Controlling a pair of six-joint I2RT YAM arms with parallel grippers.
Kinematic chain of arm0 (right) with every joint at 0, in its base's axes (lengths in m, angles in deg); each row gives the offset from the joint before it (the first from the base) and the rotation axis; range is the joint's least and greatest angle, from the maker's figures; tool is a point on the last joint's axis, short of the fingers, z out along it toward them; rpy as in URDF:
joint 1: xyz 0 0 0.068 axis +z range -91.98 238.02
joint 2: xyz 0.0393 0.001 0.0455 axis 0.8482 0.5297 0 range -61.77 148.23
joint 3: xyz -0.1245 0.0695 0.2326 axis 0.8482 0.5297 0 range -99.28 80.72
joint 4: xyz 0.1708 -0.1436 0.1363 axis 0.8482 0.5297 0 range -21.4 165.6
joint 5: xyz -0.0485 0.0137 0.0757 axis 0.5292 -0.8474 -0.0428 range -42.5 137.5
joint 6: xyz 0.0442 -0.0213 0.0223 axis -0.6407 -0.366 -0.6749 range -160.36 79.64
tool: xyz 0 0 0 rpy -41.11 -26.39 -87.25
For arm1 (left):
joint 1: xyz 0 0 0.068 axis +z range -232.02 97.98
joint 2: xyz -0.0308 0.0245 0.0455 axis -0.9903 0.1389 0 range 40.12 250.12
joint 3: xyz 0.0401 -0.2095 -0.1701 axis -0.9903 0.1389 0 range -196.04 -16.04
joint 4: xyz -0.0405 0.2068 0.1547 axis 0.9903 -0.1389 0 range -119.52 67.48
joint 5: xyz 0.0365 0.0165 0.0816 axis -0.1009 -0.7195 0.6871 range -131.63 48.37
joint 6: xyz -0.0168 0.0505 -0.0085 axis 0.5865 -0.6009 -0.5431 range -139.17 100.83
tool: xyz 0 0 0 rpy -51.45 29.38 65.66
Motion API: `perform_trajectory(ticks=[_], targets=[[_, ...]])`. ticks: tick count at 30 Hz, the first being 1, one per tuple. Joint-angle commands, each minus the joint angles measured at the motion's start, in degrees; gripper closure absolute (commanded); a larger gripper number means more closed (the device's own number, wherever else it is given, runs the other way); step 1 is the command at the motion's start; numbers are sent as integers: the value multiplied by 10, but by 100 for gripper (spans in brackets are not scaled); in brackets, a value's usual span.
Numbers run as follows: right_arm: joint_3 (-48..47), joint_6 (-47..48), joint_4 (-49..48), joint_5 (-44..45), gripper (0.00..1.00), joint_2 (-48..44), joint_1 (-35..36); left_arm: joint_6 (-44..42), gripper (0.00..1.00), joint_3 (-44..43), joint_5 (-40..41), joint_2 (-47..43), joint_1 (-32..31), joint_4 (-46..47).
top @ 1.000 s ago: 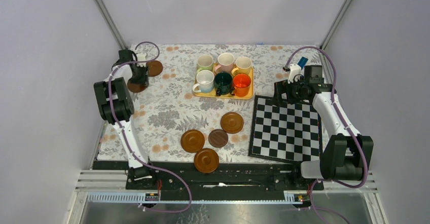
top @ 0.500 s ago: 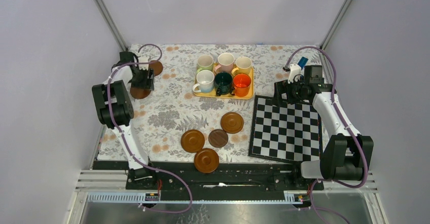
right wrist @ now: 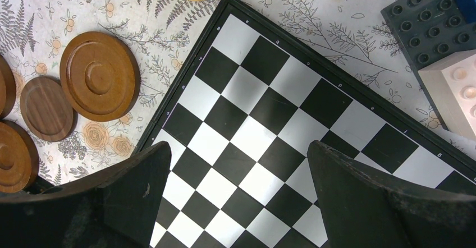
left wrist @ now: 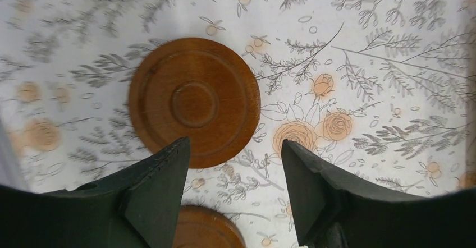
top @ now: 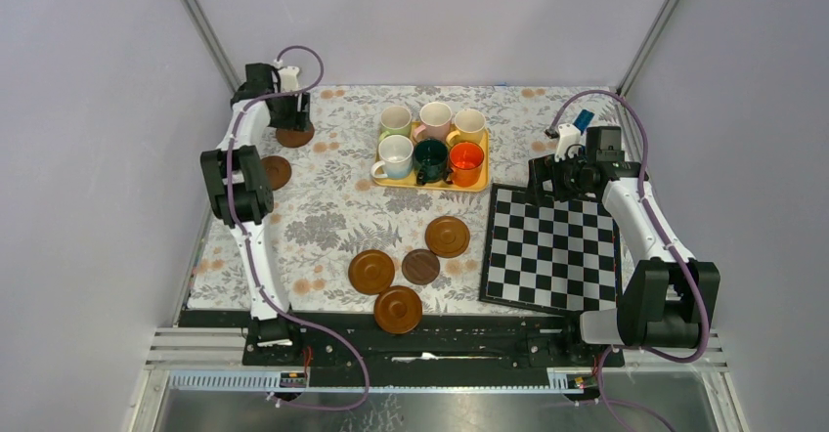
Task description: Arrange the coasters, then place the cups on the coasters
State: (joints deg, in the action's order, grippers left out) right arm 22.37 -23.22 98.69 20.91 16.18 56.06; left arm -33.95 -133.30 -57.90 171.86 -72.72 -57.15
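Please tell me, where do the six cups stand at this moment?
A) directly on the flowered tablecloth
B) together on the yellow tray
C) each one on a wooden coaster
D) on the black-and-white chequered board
B: the cups stand in two rows on the yellow tray, while the coasters all lie bare on the tablecloth.

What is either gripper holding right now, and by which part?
Nothing is held. The left gripper is open above a coaster that lies flat, with its fingers clear of it. The right gripper is open above the chequered board.
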Motion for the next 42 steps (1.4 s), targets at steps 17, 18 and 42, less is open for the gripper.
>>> perform_trajectory(ticks=[17,18,42], targets=[[-3,0,-6,-2,2,2,5,-12,32,-52,42,96,-20,21],[-3,0,-6,-2,2,3,5,-12,32,-57,45,101,-21,20],[-2,3,-4,-6,2,-21,5,-44,62,295,14,-109,-90,44]])
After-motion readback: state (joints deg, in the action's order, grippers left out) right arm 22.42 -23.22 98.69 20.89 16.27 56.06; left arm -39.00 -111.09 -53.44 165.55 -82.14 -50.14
